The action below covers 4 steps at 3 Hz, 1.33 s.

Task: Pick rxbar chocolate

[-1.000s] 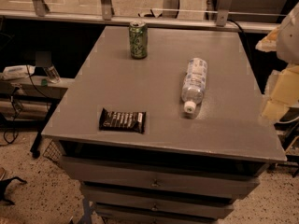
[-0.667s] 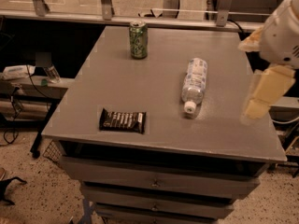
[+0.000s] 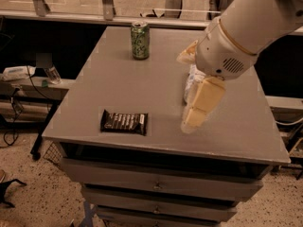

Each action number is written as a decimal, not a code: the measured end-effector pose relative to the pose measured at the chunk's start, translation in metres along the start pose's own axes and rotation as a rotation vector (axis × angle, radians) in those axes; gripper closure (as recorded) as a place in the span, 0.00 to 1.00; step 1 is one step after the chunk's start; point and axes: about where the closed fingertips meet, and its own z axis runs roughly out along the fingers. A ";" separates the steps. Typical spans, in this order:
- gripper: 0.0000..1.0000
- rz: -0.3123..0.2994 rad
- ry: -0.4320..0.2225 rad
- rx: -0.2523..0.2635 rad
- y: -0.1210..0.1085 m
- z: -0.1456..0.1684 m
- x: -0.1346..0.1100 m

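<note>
Your gripper (image 3: 201, 102) hangs over the right half of the bench (image 3: 118, 79), near the front edge, and it is blurred, so its outline is soft. Together with the white arm (image 3: 246, 27), it covers most of the water bottle (image 3: 188, 82). You see only a sliver of the bottle at the gripper's left. The arm runs off the top and right edges. The white lettering on the rxbar chocolate (image 3: 124, 122) is too small to read. The bench's lowest drawer is cut off by the bottom edge.
</note>
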 end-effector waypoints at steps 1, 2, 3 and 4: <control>0.00 0.000 0.000 0.000 0.000 0.000 0.000; 0.00 -0.011 -0.032 -0.023 -0.007 0.030 -0.013; 0.00 -0.026 -0.031 -0.060 -0.014 0.070 -0.029; 0.00 -0.028 -0.042 -0.098 -0.016 0.107 -0.041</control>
